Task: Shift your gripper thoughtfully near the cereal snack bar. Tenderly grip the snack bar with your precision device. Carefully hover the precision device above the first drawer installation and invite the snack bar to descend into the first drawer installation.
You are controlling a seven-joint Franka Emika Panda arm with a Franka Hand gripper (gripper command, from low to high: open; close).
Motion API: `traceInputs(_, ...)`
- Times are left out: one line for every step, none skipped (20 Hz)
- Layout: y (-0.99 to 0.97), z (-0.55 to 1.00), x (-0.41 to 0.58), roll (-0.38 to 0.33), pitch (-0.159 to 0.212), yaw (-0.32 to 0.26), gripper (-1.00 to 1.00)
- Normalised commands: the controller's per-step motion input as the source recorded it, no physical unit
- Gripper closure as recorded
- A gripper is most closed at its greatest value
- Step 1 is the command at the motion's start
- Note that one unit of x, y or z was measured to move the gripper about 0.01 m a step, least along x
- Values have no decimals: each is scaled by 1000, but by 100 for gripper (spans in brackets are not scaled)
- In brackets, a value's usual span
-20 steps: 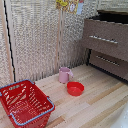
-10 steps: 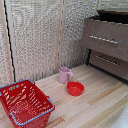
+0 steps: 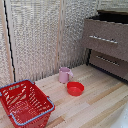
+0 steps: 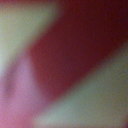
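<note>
Claw has left the exterior view, its grip untellable (wrist view blurred).

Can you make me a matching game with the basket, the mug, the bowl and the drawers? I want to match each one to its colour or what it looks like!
Things:
1. plastic basket
2. mug
3. bowl
4. cabinet

Looks:
A. pink, has a handle
B. brown, with silver bar handles
C. red and round
D. red with a blue rim

Pairs: 1-D, 2-A, 3-C, 4-B
</note>
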Motion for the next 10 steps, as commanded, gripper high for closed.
traceInputs(-986,160,0,0,72,0,100)
traceInputs(-991,89,0,-15,57,-9,100)
traceInputs(-891,54,0,-39,60,-86,100)
traceInputs(-829,31,23,-42,74,-114,100)
traceInputs(-797,29,34,-41,91,-126,100)
traceInputs(-794,31,37,-39,105,-130,100)
traceInputs(-789,34,46,-38,116,-131,100)
traceInputs(-789,31,49,-36,118,-131,100)
traceInputs(-803,20,51,-33,126,-126,100)
traceInputs(-820,26,60,-29,133,-120,100)
